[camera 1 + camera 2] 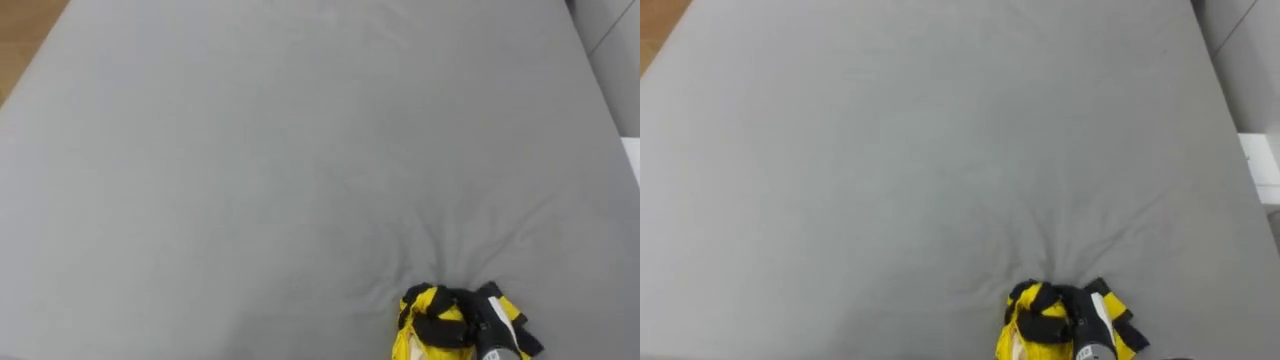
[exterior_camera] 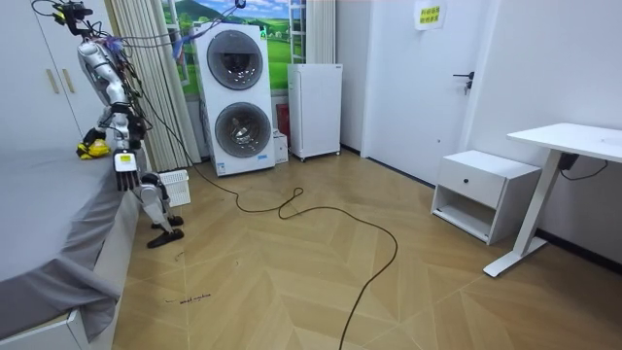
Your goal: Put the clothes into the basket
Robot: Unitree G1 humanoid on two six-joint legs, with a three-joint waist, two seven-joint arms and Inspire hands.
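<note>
The right hand (image 1: 490,335) is gripping the bunched yellow-and-black garment (image 1: 428,318) at the bed's (image 1: 250,150) near edge, puckering the sheet (image 1: 470,250), likely gathering it whole for the basket (image 2: 175,187)

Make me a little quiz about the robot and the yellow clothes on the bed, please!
1. True or false: the yellow and black clothes are already in the white basket.
2. Which hand is grabbing the clothes? A) the right hand B) the left hand C) both hands
3. Fill in the gap: the clothes are bunched up on the bed's grey ____.

Key:
1. False. The basket stands on the floor beside the bed, and the clothes are up on the bed.
2. A. The left hand hangs at the robot's side.
3. sheet
</note>
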